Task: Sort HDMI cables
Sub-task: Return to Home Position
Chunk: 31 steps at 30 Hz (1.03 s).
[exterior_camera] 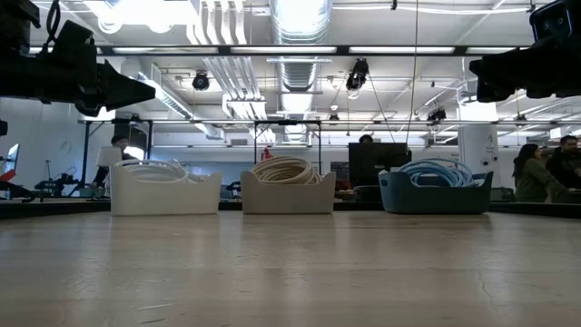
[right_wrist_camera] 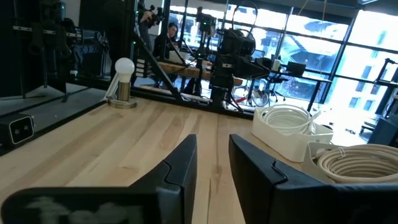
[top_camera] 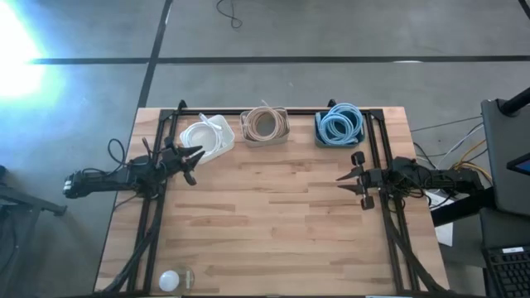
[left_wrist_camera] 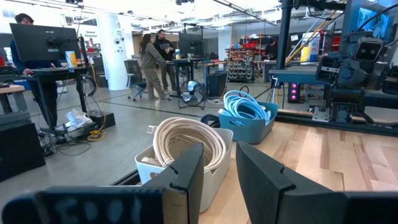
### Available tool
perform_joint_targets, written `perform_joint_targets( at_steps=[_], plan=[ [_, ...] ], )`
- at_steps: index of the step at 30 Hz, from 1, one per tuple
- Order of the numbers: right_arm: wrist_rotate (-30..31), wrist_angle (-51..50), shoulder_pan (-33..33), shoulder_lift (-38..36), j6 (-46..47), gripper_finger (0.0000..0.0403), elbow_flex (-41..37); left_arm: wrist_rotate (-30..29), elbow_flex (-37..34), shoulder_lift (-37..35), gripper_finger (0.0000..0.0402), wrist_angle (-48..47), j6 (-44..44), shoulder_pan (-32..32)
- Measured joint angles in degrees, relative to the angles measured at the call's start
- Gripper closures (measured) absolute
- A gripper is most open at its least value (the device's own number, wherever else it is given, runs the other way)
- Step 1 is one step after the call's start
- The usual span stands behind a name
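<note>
Three small bins stand in a row along the table's far edge. The white bin point(top_camera: 209, 137) holds white cable coils point(right_wrist_camera: 285, 118), the beige bin point(top_camera: 265, 127) holds beige coils point(left_wrist_camera: 189, 141), and the blue bin point(top_camera: 339, 129) holds light blue coils point(left_wrist_camera: 244, 107). My left gripper point(top_camera: 195, 164) hangs open above the table just near the white bin, empty. My right gripper point(top_camera: 343, 184) is open and empty over the table's right side, near the blue bin. No loose cable lies on the tabletop.
A small lamp with a white globe point(top_camera: 170, 280) stands at the table's near left corner. Black frame rails point(top_camera: 381, 165) run along the left, right and far edges. The wide wooden middle of the table point(top_camera: 273, 215) lies bare. People show in the room beyond.
</note>
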Motion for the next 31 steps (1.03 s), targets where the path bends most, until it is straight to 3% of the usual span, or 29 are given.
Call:
perform_joint_targets(
  at_steps=[13, 31],
  plan=[
    [0.0, 0.0, 0.0, 0.0, 0.0, 0.0335, 0.0, 0.0, 0.0, 0.0, 0.0298, 0.0, 0.0, 0.0],
    [0.0, 0.0, 0.0, 0.0, 0.0, 0.0312, 0.0, 0.0, 0.0, 0.0, 0.0298, 0.0, 0.0, 0.0]
  ],
)
